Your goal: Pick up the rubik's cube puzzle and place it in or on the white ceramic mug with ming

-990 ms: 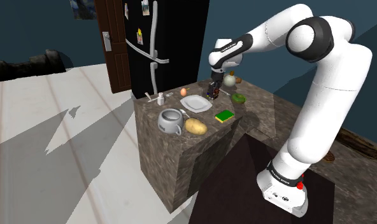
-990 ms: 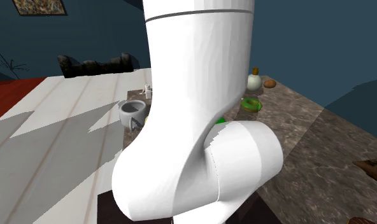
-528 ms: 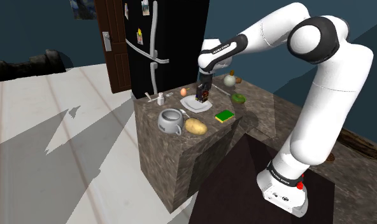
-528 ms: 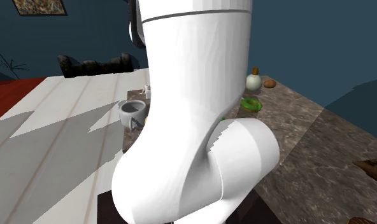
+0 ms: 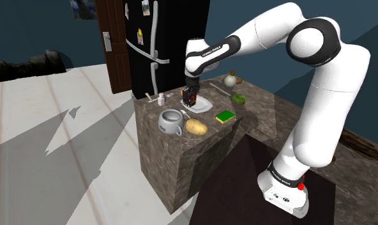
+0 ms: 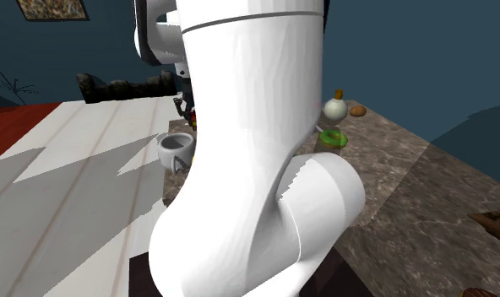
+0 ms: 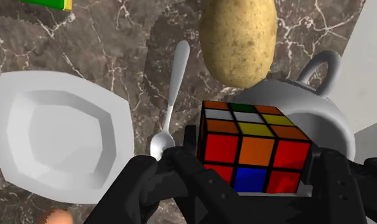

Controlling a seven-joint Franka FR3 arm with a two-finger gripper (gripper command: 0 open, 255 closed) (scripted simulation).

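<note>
While my gripper (image 7: 254, 178) clasps the cube (image 7: 251, 143) between half-closed fingers, I hold it aloft over the counter (image 5: 162, 153). In the shoulder view the mug (image 5: 171, 121) lies at seven o'clock from it. The lettering on my arm (image 5: 219, 48) is too small to read. The mug stands near the counter's edge, with open floor (image 5: 53, 160) at nine o'clock. A potato (image 5: 196, 126) sits just beside the mug at three o'clock. My fingers hide the cube's lowest row, and my arm covers much of the counter in the second exterior view.
</note>
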